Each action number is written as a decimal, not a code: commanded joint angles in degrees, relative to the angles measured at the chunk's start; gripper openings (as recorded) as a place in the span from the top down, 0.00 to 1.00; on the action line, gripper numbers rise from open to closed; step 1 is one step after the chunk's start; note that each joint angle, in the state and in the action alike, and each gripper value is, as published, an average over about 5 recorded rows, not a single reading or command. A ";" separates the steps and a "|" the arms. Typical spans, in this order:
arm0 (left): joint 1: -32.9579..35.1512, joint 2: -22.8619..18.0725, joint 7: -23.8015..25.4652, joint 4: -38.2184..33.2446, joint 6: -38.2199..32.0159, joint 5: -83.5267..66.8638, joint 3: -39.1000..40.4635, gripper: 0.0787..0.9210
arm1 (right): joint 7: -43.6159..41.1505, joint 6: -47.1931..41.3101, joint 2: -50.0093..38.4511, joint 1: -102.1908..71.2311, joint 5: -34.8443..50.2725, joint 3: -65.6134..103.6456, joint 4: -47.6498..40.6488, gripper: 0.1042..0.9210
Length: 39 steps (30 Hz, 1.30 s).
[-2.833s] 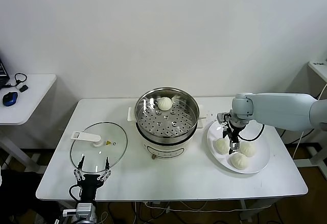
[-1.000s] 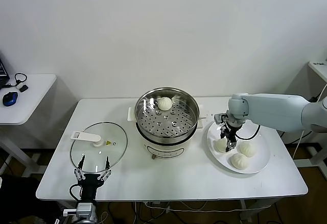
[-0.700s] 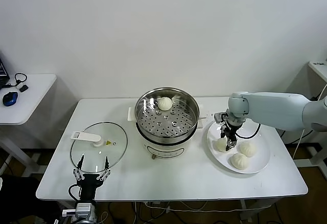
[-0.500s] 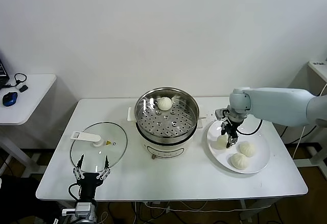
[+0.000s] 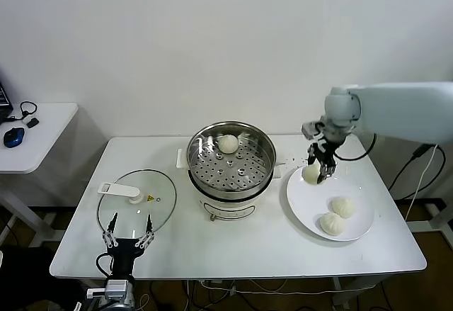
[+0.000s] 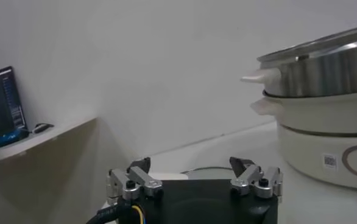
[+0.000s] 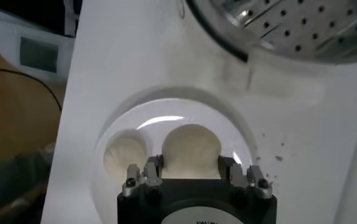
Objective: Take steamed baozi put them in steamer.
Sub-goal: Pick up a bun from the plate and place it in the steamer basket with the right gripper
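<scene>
My right gripper [image 5: 316,172] is shut on an off-white baozi [image 5: 311,173] and holds it above the left part of the white plate [image 5: 311,208]. In the right wrist view the held baozi [image 7: 190,152] sits between the fingers [image 7: 149,173]. Two baozi [image 5: 343,206] [image 5: 331,223] lie on the plate; one shows in the right wrist view [image 7: 125,155]. One baozi [image 5: 228,143] lies on the perforated tray at the back of the steel steamer [image 5: 231,166]. My left gripper [image 5: 129,240] is open and parked at the table's front left edge.
A flat glass lid [image 5: 136,205] with a white handle lies left of the steamer, just beyond the left gripper. The steamer's rim [image 7: 288,30] is close to the held baozi in the right wrist view. A side table [image 5: 28,137] stands at far left.
My right gripper closed on the left baozi on the plate and lifted it up and away from the plate. The plate now holds two baozi. The left arm has not moved.
</scene>
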 commanded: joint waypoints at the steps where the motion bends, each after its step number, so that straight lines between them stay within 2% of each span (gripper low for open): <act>1: -0.16 0.07 0.05 -0.01 0.02 0.08 0.21 0.12 | -1.52 -0.86 4.24 13.26 8.55 -0.48 4.64 0.39; 11: 0.17 0.40 0.01 -0.50 0.04 0.03 0.21 0.12 | 0.68 -3.87 13.44 7.75 12.40 6.81 -1.13 0.39; 21: 0.11 0.48 0.06 -0.74 0.43 -0.07 -0.06 0.12 | 3.96 -6.99 19.61 -7.13 9.29 15.41 -9.67 0.39; 31: 0.66 0.19 -0.07 -0.75 0.26 0.01 -0.30 0.12 | 4.26 -7.25 27.56 -14.67 7.15 19.24 -19.66 0.39; 39: 0.51 -0.15 -0.12 -1.19 0.48 -0.17 -0.74 0.12 | 3.64 -7.08 29.84 -19.20 3.24 20.70 -23.64 0.39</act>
